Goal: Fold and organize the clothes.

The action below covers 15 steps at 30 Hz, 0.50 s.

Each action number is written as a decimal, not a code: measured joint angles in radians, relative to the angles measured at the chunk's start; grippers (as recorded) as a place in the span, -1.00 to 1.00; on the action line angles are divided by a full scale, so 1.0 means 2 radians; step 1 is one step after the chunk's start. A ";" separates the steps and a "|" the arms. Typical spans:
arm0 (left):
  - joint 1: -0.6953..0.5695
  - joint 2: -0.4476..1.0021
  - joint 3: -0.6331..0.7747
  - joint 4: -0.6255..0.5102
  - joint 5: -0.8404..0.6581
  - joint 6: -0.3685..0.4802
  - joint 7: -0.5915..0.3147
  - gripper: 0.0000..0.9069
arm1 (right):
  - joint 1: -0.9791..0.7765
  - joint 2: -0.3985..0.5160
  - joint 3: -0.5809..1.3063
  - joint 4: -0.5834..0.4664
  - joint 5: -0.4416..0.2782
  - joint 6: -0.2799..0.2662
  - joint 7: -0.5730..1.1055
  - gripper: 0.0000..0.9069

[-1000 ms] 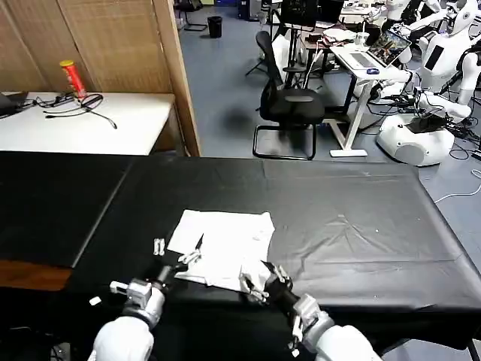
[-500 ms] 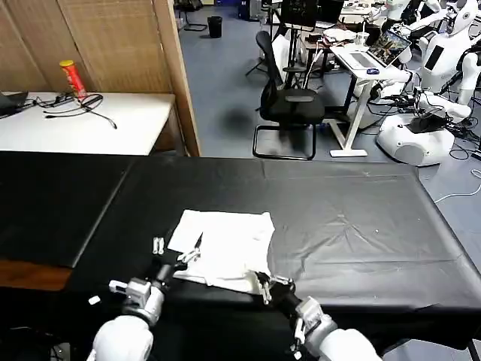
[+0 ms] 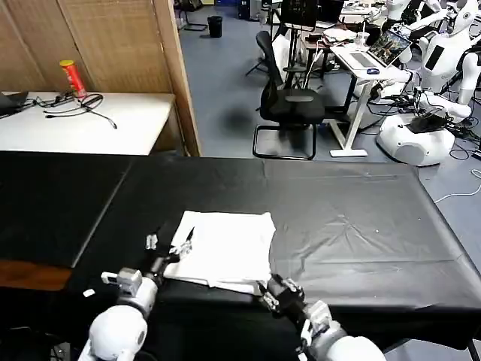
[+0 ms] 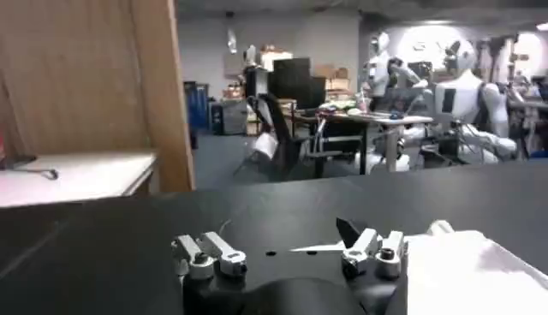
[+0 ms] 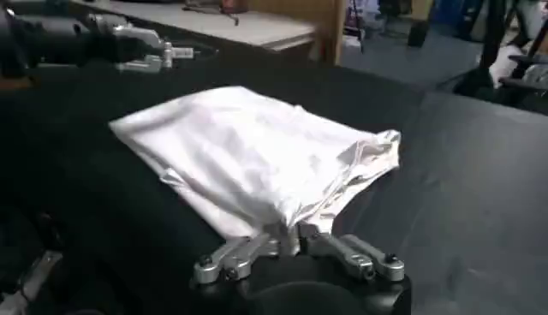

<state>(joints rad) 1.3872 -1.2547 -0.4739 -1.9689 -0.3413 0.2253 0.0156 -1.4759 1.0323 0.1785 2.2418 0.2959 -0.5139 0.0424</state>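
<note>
The folded white cotton T-shirt (image 3: 223,249) lies just ahead of both released claws; the right claw (image 3: 274,292) touches its near hem, the left claw (image 3: 165,245) hovers over its side edge.

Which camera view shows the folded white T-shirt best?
The right wrist view: the T-shirt lies whole and close on the black table. The head view shows it smaller, from above. The left wrist view catches one edge beside the left gripper.

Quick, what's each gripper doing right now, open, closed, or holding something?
Left gripper: open, holding nothing, at the left edge of the folded T-shirt.
Right gripper: fingers spread open at the T-shirt's near edge, not clamped on it.
</note>
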 joint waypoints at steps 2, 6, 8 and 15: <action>-0.001 -0.003 -0.004 0.007 -0.016 0.006 0.000 0.94 | -0.013 0.004 0.016 0.013 0.009 0.001 0.002 0.94; -0.001 -0.004 -0.009 0.018 -0.048 0.019 -0.002 0.94 | -0.033 0.009 0.047 0.033 0.025 0.004 0.007 0.94; -0.003 -0.005 -0.011 0.025 -0.070 0.023 -0.002 0.94 | -0.040 0.012 0.065 0.041 0.031 0.007 0.007 0.94; -0.024 -0.004 -0.023 0.045 -0.161 0.060 -0.005 0.94 | -0.053 0.023 0.094 0.058 0.030 0.013 0.006 0.94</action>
<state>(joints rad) 1.3392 -1.2625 -0.5208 -1.8797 -0.6641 0.3453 0.0052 -1.5828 1.0783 0.3660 2.3585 0.3566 -0.4878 0.0543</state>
